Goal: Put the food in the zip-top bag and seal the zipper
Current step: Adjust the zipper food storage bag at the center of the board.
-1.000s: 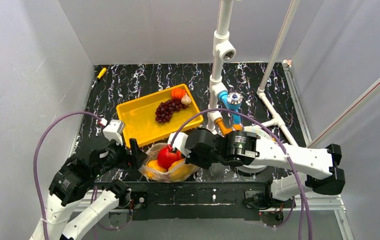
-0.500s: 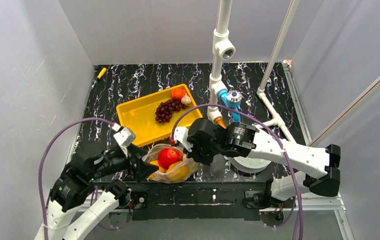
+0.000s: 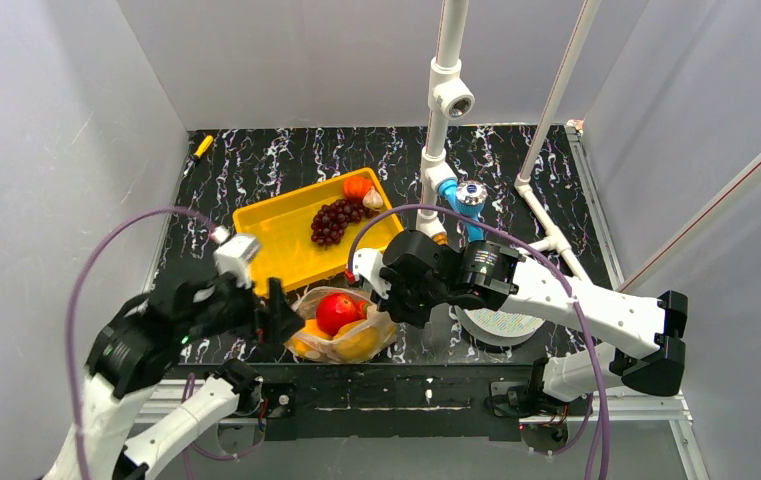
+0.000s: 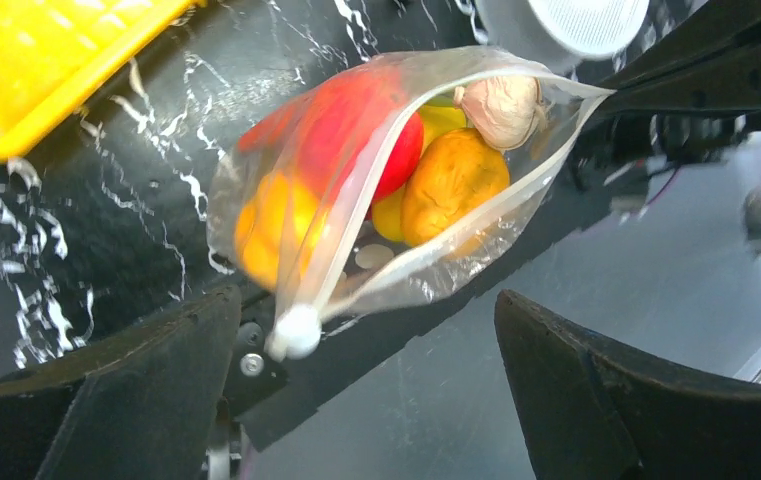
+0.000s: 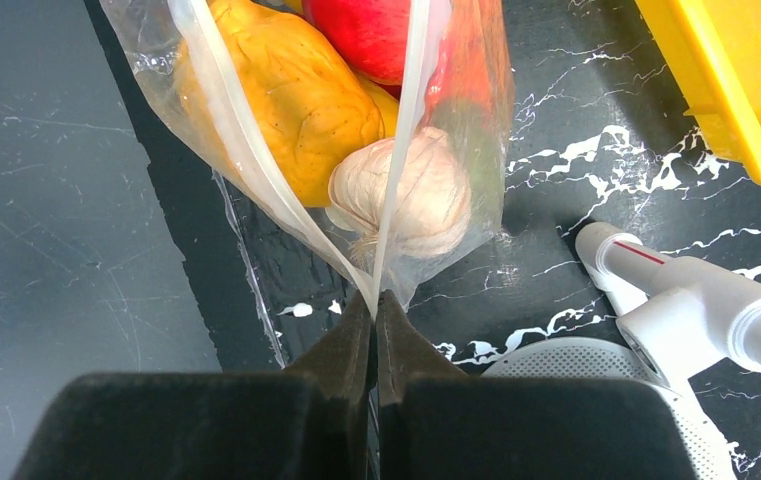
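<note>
The zip-top bag [image 3: 341,328] lies at the table's front edge with its mouth open. Inside it are a red apple [image 3: 334,312], yellow and orange pieces [image 4: 451,180] and a garlic bulb [image 5: 406,195]. My right gripper [image 5: 374,298] is shut on the right end of the zipper [image 5: 406,110], where the two strips meet; it also shows in the top view [image 3: 386,308]. My left gripper [image 4: 366,320] is open and empty at the bag's left end [image 3: 278,315]. The zipper's white slider [image 4: 294,332] lies between the left fingers, touching neither. Grapes [image 3: 334,220], an orange piece [image 3: 357,186] and a second garlic [image 3: 373,199] lie in the yellow tray [image 3: 276,240].
A round white colander lies just right of the bag, under the right arm. A white pipe frame [image 3: 436,120] with a blue valve [image 3: 466,198] stands behind it. A yellow-handled tool [image 3: 202,146] lies at the far left. The bag overhangs the table's front edge.
My right gripper stayed at the bag's right corner and still pinches the zipper end. My left gripper swung in toward the bag's left end, then drew back a little.
</note>
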`<state>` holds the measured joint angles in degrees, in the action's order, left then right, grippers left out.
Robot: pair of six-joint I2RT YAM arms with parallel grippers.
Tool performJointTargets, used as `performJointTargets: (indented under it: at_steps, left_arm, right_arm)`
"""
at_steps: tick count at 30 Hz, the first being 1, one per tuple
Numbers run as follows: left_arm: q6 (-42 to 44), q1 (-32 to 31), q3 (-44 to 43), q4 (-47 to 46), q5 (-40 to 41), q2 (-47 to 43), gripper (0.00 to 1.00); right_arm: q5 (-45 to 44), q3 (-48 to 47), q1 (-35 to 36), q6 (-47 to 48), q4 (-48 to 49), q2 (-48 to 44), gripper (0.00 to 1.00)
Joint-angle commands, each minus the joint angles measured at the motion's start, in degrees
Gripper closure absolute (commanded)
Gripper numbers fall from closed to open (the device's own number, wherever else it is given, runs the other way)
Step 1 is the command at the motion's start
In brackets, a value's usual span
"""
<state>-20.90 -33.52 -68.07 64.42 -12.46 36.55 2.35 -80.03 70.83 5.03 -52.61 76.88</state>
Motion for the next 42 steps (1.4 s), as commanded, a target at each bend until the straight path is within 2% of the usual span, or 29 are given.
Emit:
performJointTargets:
  at_steps: [1, 4, 5, 7, 9, 13, 17, 21, 22, 24, 27, 30, 34, 37, 42]
  left_arm:
    - [-19.74, -0.05, -1.62, 9.4, 10.92, -7.58, 0.03]
    - [-21.85, -0.02, -1.47, 12.39, 10.2, -8.29, 0.11]
    - [-20.65, -0.03, -0.61, 12.02, 9.57, -8.69, 0.16]
    - [-17.78, -0.06, 1.49, 9.37, 7.48, -9.59, 0.33]
    - [-14.4, -0.06, 4.0, 6.38, 6.0, -10.56, 0.43]
    - [-11.5, -0.06, 8.42, 3.35, 6.1, -11.07, 0.53]
    - [-9.84, -0.05, 12.06, -3.67, 0.4, -11.84, 0.53]
    - [-8.03, -0.06, 12.92, -6.79, 0.84, -11.52, 0.58]
    - [-7.55, -0.06, 12.83, -7.27, 1.1, -11.12, 0.62]
    - [-6.88, -0.06, 12.25, -6.95, 3.21, -10.35, 0.79]
    - [-5.66, -0.05, 10.3, -3.69, 7.63, -10.18, 0.98]
    - [-5.91, -0.03, 9.1, -0.58, 13.73, -13.41, 1.0]
    - [-7.78, -0.04, 9.71, -0.51, 18.73, -22.69, 1.0]
    - [-9.6, -0.04, 12.13, -3.09, 17.38, -28.58, 1.0]
    - [-11.4, -0.04, 15.8, -7.94, 12.76, -29.93, 1.0]
  right_arm:
    - [-0.04, -0.47, -1.06, 0.11, 1.65, -0.77, 0.99]
    - [-0.43, 0.31, -1.1, 0.23, 2.36, -1.13, 0.99]
    - [-0.49, 0.77, -1.11, 0.21, 2.72, -1.38, 0.99]
    - [-0.44, 1.64, -1.07, 0.18, 3.78, -1.82, 0.99]
    - [-0.47, 2.11, -1.25, 0.27, 4.16, -2.06, 0.99]
    - [-0.36, 2.27, -1.55, 0.36, 4.09, -2.29, 0.99]
    - [-0.24, 2.24, -1.78, 0.63, 4.19, -2.65, 0.99]
    - [-0.15, 1.37, -1.88, 0.84, 4.18, -2.36, 0.99]
    - [-0.2, 1.1, -1.89, 0.92, 4.15, -2.2, 0.99]
    - [-0.87, 0.5, -1.87, 1.14, 3.54, -1.83, 0.99]
    - [-2.68, -0.42, -2.07, 1.22, 1.75, -2.03, 0.99]
    - [-5.25, -0.24, -2.23, 1.0, 0.67, -3.49, 0.99]
    - [-8.48, 1.94, -3.12, 0.61, -0.56, -5.61, 0.99]
    - [-8.53, 3.19, -3.61, 0.55, -0.4, -6.26, 0.99]
    - [-6.15, 1.74, -3.67, 1.21, -0.62, -4.24, 0.99]
